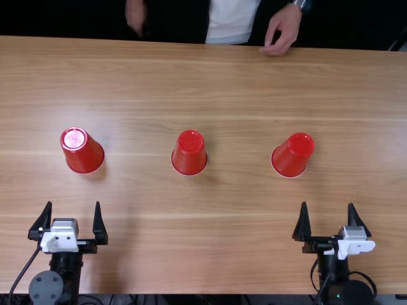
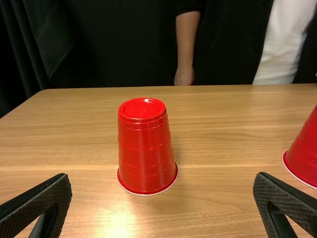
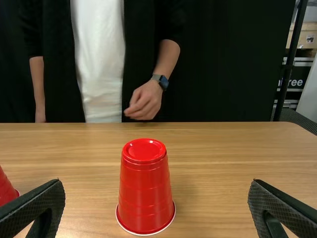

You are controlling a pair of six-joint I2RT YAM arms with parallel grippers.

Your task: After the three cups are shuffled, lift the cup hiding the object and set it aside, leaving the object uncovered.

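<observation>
Red cups [image 1: 82,152] [image 1: 189,154] [image 1: 292,155], three inverted in a row; left fingers [image 1: 46,217], right fingers [image 1: 303,220] spread, empty; person's hand [image 1: 283,32] beyond

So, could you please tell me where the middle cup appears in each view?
Top view: middle cup, between the other two.
Left wrist view: a cropped sliver beside the left cup.
Right wrist view: a cropped sliver beside the right cup.
Shared landmark: the table's far edge.
</observation>
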